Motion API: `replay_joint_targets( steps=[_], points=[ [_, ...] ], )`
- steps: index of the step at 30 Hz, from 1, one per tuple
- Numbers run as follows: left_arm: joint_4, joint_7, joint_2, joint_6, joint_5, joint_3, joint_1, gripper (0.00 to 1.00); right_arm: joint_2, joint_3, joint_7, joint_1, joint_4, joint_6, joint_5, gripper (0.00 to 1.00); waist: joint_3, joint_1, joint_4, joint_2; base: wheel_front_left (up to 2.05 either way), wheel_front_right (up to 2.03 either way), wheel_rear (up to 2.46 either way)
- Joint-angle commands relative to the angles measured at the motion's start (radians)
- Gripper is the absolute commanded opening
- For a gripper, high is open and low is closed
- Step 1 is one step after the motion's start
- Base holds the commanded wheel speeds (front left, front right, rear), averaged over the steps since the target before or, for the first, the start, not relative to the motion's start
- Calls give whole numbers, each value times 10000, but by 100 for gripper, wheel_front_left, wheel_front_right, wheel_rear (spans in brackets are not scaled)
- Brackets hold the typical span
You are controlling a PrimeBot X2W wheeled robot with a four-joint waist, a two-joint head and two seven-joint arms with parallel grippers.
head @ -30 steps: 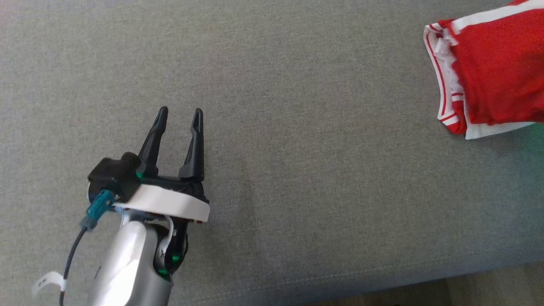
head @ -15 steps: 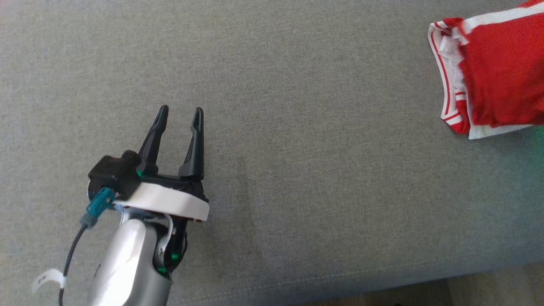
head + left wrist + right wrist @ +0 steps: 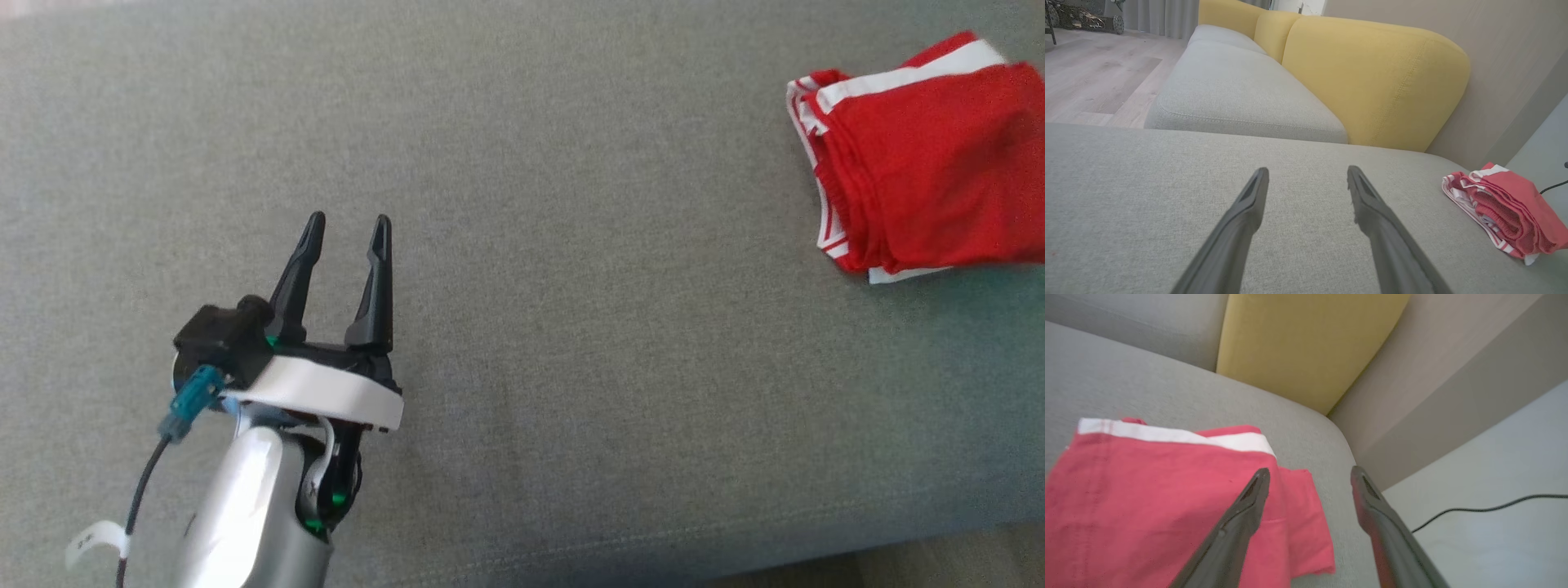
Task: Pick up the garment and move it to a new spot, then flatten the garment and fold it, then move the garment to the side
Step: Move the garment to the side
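Your right gripper has just let go. In the right wrist view its two fingers now stand well apart with nothing between them. One finger crosses the red cloth in the picture and the other crosses bare cushion. You cannot tell from here whether either tip touches the fabric.

The garment lies at the upper right of the head view as a folded red bundle with white trim, its right side cut off by the frame edge. A second ago its left edge showed loose white folds spilling out. Now that edge looks tighter and the stack sits flatter on the grey sofa cushion. Part of the shift in its position comes from the head camera moving, so don't read all of it as the cloth travelling.

In the right wrist view the garment fills the lower left, and one red corner lies near the rounded end of the cushion.

Your left gripper hangs at the lower left of the head view, fingers apart and empty, well away from the garment.

The fold looks finished and the garment now sits off to the side, so the last step seems complete. Draw the right arm back gently so a finger doesn't drag that corner.
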Motion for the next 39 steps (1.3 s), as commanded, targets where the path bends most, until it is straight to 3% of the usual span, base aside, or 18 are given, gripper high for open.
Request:
replay_joint_targets(
  steps=[1, 13, 18, 23, 31, 36, 39],
  points=[
    [-315, -61, 47, 73, -131, 203, 25, 100, -62, 156, 21, -91, -528, -9, -8, 100, -253, 0, 0, 0, 0, 0, 0],
    [-641, -61, 47, 401, -293, 545, 649, 100, 1757, 911, -1728, 656, -2060, -9, 1224, 100, -1619, 0, 262, 0, 0, 0, 0],
    [-744, -61, 47, 610, -420, 657, 1028, 100, 3110, 866, -3060, 1963, -2595, -9, 1729, 100, -2194, 0, 523, 0, 0, 0, 0],
    [-599, -61, 47, 757, -571, 661, 1502, 100, 3973, 838, -4082, 3289, -2724, -9, 1637, 100, -2593, 0, 692, 0, 0, 0, 0],
    [-469, -61, 47, 749, -480, 773, 2048, 100, 4296, 518, -4942, 4637, -2744, -9, 1178, 100, -2819, 0, 841, 0, 0, 0, 0],
    [-1095, -61, 47, 1073, 451, 1099, 2264, 100, 4309, 615, -5186, 4940, -2735, -9, 1095, 100, -2864, 0, 815, 0, 0, 0, 0],
    [-1259, -61, 47, 1080, 424, 1024, 2475, 100, 4311, 597, -5263, 4998, -2653, -9, 1173, 100, -2874, 0, 806, 0, 0, 0, 0]
  ],
)
